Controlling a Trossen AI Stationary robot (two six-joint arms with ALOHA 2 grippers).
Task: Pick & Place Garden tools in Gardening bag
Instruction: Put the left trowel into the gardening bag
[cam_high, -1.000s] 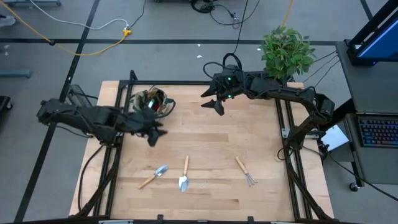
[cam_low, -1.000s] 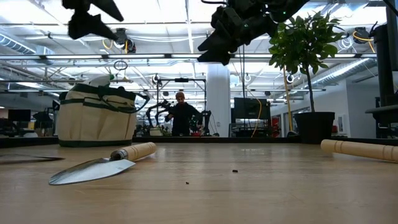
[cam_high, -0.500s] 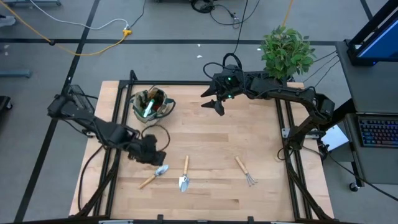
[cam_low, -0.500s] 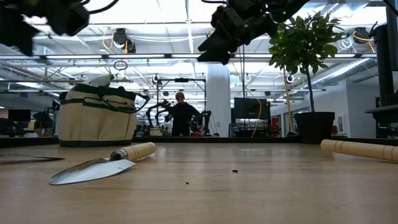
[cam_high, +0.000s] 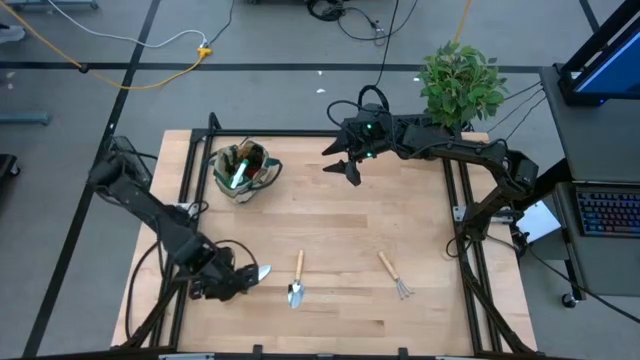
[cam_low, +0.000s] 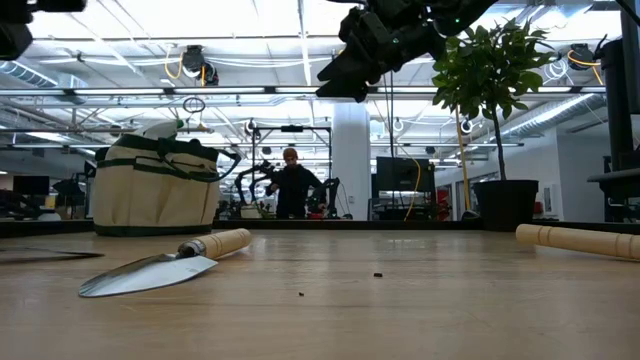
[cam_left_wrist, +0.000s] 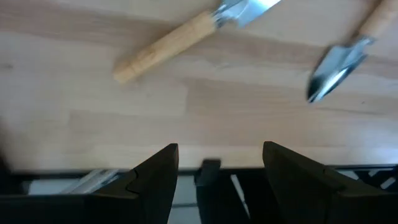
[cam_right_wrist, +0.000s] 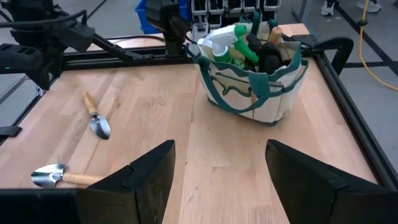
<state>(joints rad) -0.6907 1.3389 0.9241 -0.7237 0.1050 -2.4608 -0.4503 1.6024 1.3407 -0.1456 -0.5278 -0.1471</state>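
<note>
The tan gardening bag (cam_high: 243, 170) with green trim stands at the far left, with a green spray bottle (cam_right_wrist: 225, 51) and other tools sticking out of it. Two wooden-handled trowels (cam_high: 262, 271) (cam_high: 296, 281) and a fork rake (cam_high: 393, 274) lie flat near the table's near edge. My left gripper (cam_high: 238, 280) is open above the left trowel's handle (cam_left_wrist: 166, 45), which shows ahead of its fingers (cam_left_wrist: 217, 168); it touches nothing. My right gripper (cam_high: 345, 162) is open and empty, high over the far middle of the table.
A leafy potted plant (cam_high: 460, 82) stands at the far right corner. Black frame rails (cam_high: 188, 190) run along the table's left and right sides. In the low view a person (cam_low: 290, 185) stands in the room behind the table. Bare wood lies across the table's middle (cam_high: 340, 225).
My left gripper has gone from beside the bag toward the table's near edge and down, and now stands over the left trowel's handle. The trowels, the rake and the bag have stayed in place.
</note>
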